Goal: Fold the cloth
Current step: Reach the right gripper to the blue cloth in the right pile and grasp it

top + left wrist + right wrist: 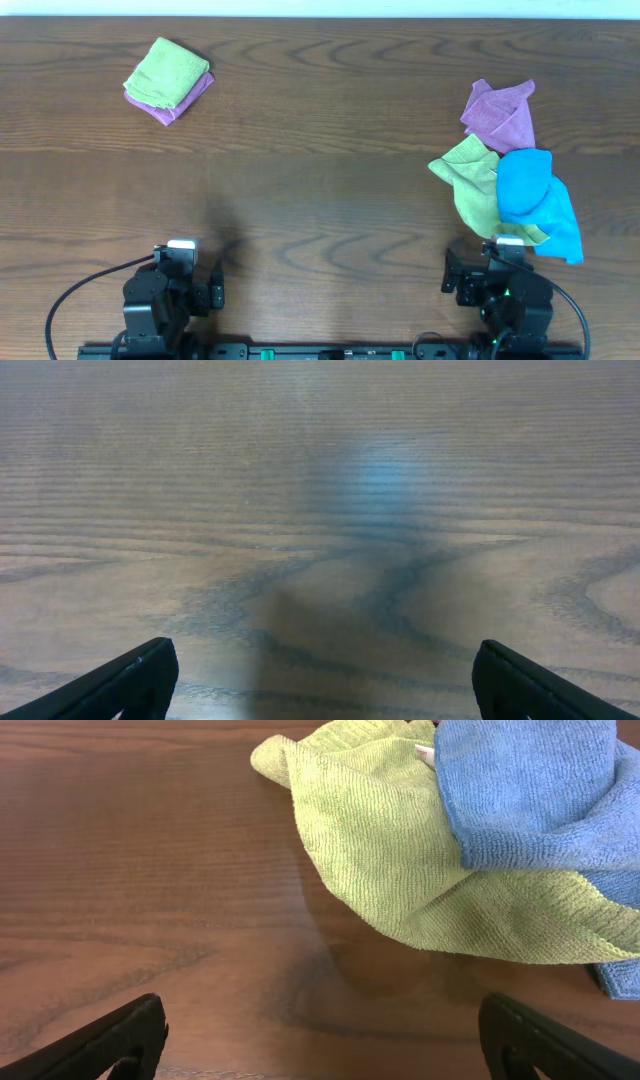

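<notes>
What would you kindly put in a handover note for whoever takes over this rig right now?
Left gripper: open, empty, over the bare wooden table.
Right gripper: open, empty, just short of the pile.
The bright sky-blue microfibre cloth lies crumpled at the right, overlapping a crumpled lime-green cloth. A crumpled purple cloth lies behind them, and a folded lime-green-on-purple stack sits far left.
Done: nothing yet.
Left: pull the blue cloth free, spread it flat, fold it.

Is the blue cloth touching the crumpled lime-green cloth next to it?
Touching. The right wrist view shows the blue cloth lying over the crumpled lime-green cloth, overlapping it with no table showing between them.
</notes>
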You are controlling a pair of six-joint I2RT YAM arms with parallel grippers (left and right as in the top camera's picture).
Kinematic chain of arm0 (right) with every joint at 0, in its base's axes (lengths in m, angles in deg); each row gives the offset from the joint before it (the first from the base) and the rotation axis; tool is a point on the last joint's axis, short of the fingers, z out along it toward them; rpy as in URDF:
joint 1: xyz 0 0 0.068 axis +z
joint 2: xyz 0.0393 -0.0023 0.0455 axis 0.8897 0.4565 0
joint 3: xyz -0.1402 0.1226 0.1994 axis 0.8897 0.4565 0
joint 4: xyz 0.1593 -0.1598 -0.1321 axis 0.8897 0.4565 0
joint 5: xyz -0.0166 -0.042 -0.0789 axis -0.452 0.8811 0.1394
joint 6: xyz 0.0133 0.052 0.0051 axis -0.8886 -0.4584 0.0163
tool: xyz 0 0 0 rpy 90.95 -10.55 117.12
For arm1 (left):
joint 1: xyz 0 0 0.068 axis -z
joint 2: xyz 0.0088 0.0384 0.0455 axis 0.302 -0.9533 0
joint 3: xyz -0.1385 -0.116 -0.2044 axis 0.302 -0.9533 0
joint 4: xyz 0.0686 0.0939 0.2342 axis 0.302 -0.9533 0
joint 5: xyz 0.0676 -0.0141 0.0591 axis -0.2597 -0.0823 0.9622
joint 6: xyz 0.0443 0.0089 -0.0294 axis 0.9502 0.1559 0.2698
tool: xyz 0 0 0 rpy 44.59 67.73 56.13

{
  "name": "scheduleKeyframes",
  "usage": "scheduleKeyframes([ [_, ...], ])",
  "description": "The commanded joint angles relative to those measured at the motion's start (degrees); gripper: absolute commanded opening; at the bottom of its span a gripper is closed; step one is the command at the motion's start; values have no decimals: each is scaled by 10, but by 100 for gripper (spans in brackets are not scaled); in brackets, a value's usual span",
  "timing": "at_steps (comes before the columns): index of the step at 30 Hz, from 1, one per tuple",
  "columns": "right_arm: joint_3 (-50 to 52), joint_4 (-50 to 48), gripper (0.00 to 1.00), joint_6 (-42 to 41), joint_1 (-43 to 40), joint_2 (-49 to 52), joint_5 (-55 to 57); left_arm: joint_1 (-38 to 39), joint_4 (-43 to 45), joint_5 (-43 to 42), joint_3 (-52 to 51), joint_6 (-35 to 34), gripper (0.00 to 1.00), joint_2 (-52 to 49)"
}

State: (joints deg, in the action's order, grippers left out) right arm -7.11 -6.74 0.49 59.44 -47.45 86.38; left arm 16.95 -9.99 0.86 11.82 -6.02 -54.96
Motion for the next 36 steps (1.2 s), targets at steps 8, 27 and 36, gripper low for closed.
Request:
scheduleKeyframes([
  [8,6,-1,99,10,4,-6,-4,2,-24,0,-7,14,95,4],
  [27,6,-7,99,10,3,-6,-3,2,-24,0,-7,14,95,4],
  [36,-123,-27,99,-31,-26,117,13,2,-24,0,-7,14,95,4],
])
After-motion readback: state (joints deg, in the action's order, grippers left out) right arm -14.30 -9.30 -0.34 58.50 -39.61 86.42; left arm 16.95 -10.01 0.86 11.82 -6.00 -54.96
